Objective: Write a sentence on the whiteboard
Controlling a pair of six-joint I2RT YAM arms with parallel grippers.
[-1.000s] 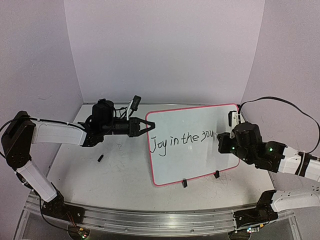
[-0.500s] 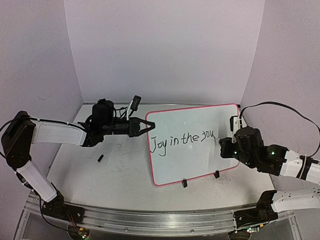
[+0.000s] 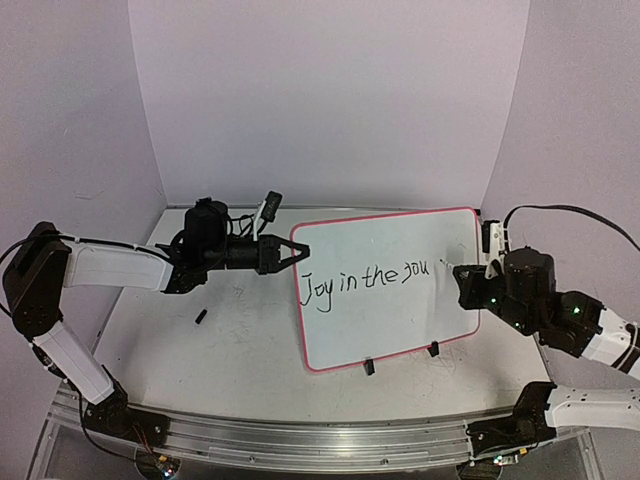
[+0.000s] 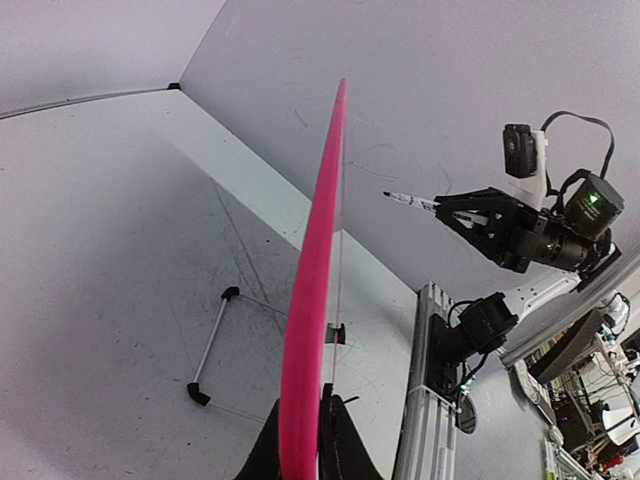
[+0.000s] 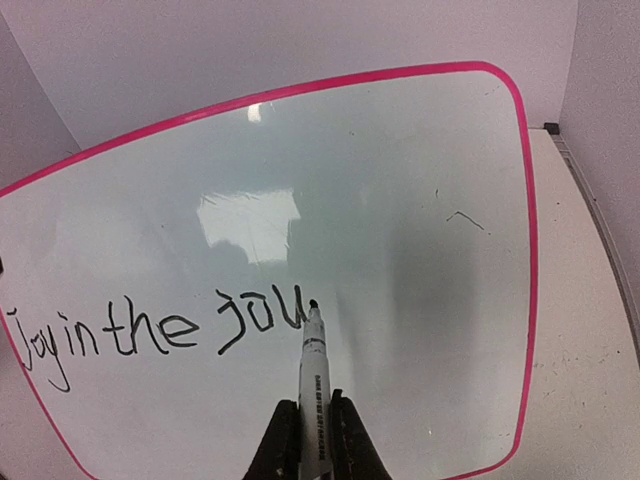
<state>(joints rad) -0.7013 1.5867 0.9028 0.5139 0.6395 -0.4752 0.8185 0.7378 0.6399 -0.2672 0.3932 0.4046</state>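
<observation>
The whiteboard (image 3: 400, 320), pink-edged, stands tilted on the table and reads "Joy in the JOU" in black. My left gripper (image 3: 298, 250) is shut on its left edge; in the left wrist view the pink edge (image 4: 318, 260) runs up from between the gripper's (image 4: 305, 445) jaws. My right gripper (image 3: 462, 277) is shut on a white marker (image 5: 313, 365), black tip forward. The tip sits just right of the last letter on the whiteboard (image 5: 400, 200). From the left wrist, the marker (image 4: 410, 201) looks slightly off the board face.
Two black clips (image 3: 369, 366) (image 3: 433, 349) sit at the board's lower edge. A small black cap (image 3: 201, 317) lies on the scribbled table left of the board. A thin rod with black ends (image 4: 213, 345) lies behind the board. An aluminium rail (image 3: 300, 430) lines the near edge.
My right arm has drawn back to the right, taking the marker away from the writing. The left gripper and the board have not moved.
</observation>
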